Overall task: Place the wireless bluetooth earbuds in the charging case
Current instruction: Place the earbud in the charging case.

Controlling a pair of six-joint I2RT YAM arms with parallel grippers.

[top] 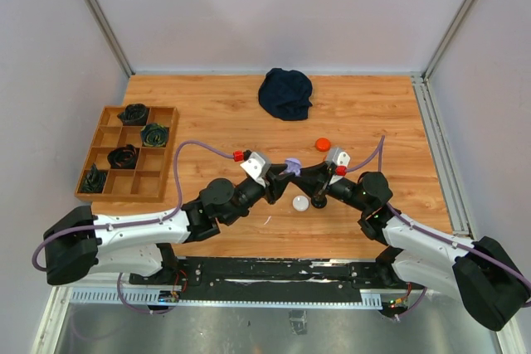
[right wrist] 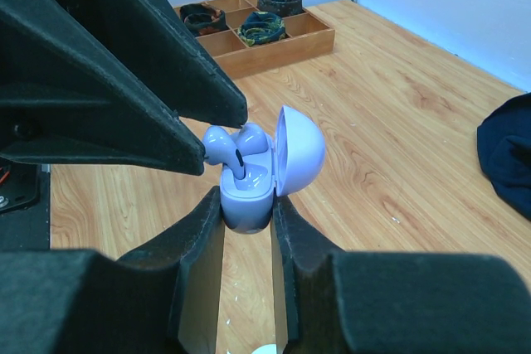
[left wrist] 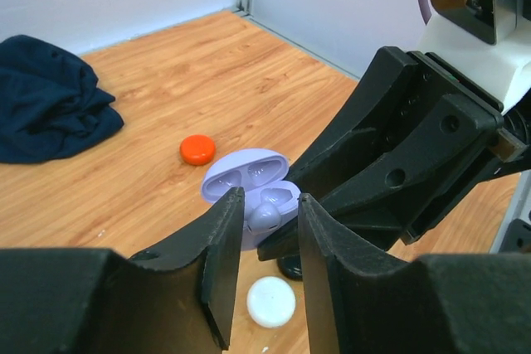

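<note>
Right end effector (right wrist: 247,209) clamped on open purple charging case (right wrist: 300,151), left end effector (left wrist: 270,215) narrowly parted around purple earbud (right wrist: 221,143)

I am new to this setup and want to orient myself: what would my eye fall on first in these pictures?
First, the meeting over the middle of the table: the right gripper clamps an open purple charging case, and the left gripper has its tips at a purple earbud in it. Next, a dark blue cloth at the far edge and a wooden tray at the left side.
</note>
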